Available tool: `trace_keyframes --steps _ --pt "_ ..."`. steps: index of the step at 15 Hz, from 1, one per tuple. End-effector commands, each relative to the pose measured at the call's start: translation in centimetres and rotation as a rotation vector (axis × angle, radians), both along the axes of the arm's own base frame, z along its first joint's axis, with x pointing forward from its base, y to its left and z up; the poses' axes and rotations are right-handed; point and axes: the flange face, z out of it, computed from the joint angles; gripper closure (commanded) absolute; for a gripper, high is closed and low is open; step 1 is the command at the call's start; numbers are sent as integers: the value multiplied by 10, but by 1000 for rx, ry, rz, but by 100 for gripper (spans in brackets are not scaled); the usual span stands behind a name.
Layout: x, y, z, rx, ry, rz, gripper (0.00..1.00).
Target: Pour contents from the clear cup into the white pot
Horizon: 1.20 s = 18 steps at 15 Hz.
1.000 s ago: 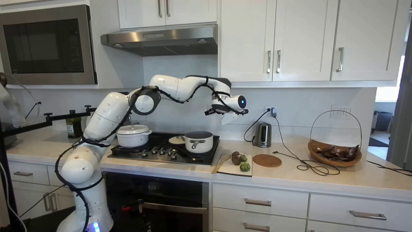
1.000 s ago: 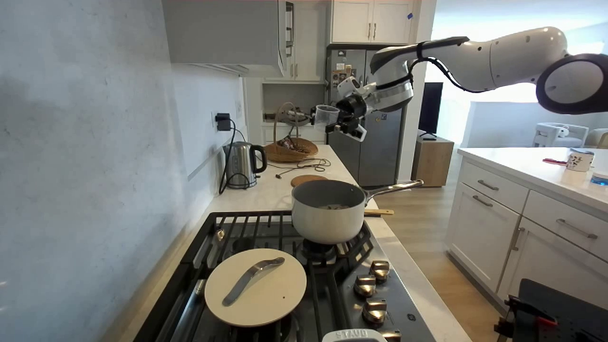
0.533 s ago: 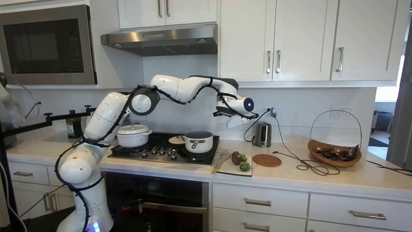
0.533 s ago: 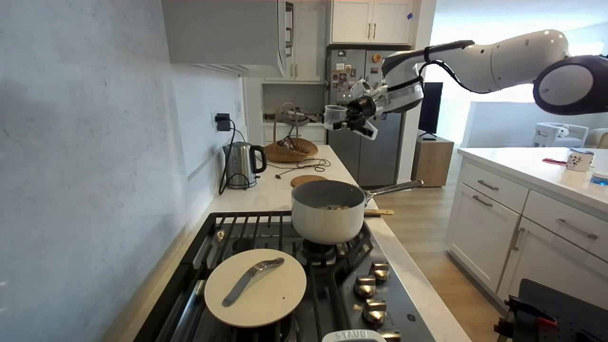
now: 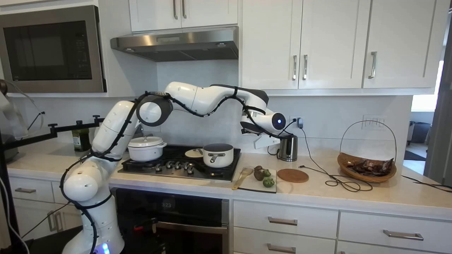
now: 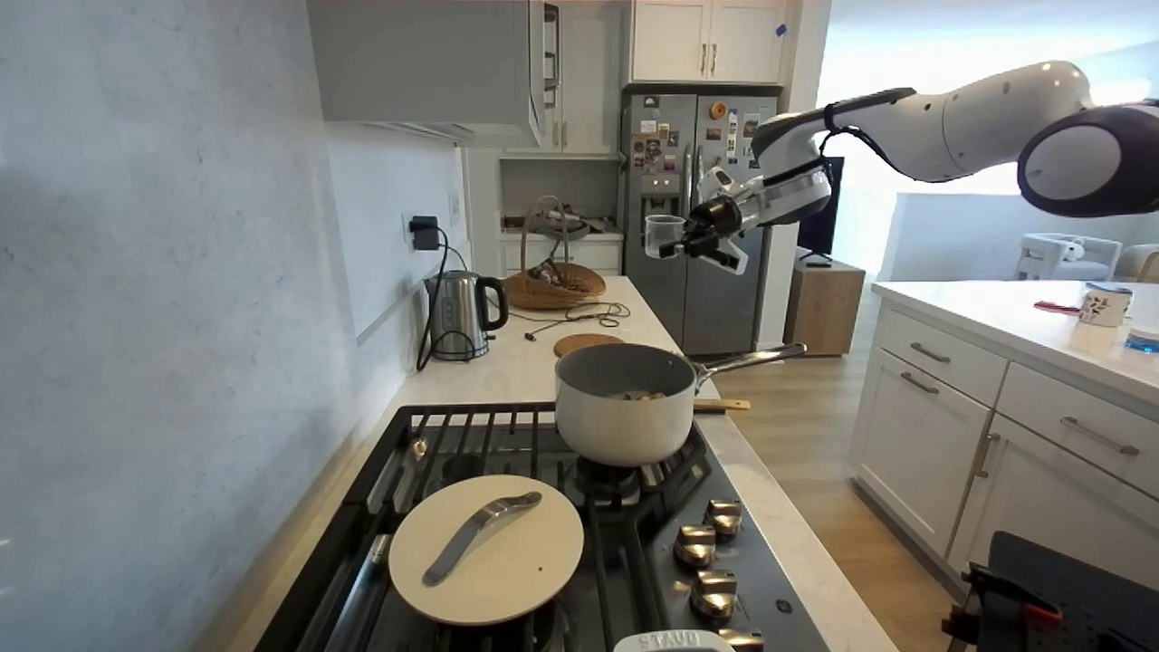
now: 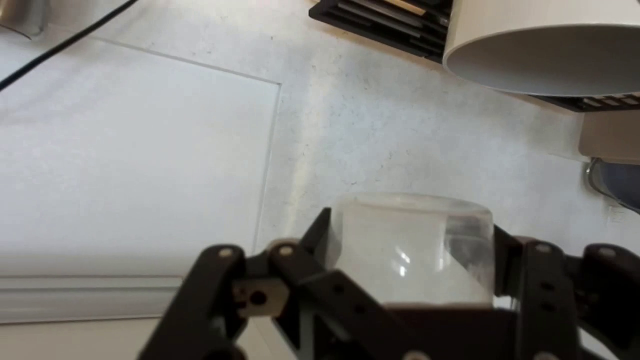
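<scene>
In an exterior view, the white pot (image 5: pixel 219 163) is seen on the cooktop (image 5: pixel 202 173). In an exterior view, the clear cup (image 6: pixel 661 234) is clasped by the gripper (image 6: pixel 673 240), towards the pot's twelve o'clock. In the wrist view, the pot is seen at the cup's one o'clock.

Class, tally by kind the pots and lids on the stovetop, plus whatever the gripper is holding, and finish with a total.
Pots: 2 (white saucepan, white Dutch oven)
Lids: 2 (loose cream lid, white lid on the Dutch oven)
Cups: 1 (clear cup, in the gripper)
Total: 5
</scene>
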Motion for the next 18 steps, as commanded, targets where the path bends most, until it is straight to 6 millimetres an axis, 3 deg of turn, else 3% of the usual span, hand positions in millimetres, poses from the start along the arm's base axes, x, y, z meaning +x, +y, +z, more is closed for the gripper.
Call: trace_keyframes --steps 1,18 --pt "-18 -9 -6 20 44 -72 65" --pt "-86 3 -68 120 117 -382 65"
